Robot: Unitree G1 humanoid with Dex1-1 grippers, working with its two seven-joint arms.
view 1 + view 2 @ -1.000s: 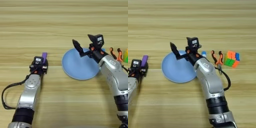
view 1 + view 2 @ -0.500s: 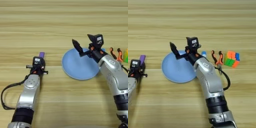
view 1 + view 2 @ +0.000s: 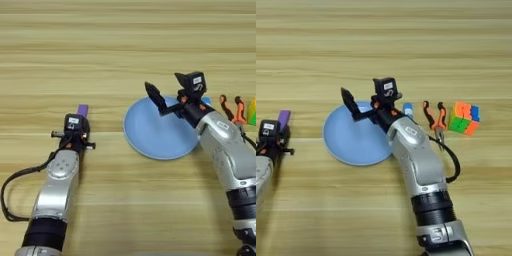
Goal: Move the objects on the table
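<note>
**Operator:** What do you have on the wide light-wood surface [image 3: 125, 45] right now?

**Observer:** Your round light-blue plate [image 3: 150, 135] lies flat near the middle. The right end effector [image 3: 172, 90] sits over its far rim, the two black fingers spread wide apart and grasping nothing. One finger [image 3: 154, 95] points out over the plate without touching it.

**Operator:** And the left side?

**Observer:** Your left end effector [image 3: 76, 127] is on the near left, well apart from the plate. Its wrist housing covers most of the fingers from above, but they are closed. The small purple cylinder-like block [image 3: 82, 109] shows only as a short end sticking out beyond the housing; the rest is hidden, and the block is gripped.

**Operator:** Where is the cube?

**Observer:** The multicoloured puzzle cube with orange, green and blue squares [image 3: 464, 118] rests to the right, well apart from the plate. In the left eye view it is cut off at the edge. Between it and the plate lie orange-handled pliers [image 3: 434, 117], and a small white and blue item [image 3: 408, 110] just beside the plate, too small to identify.
</note>
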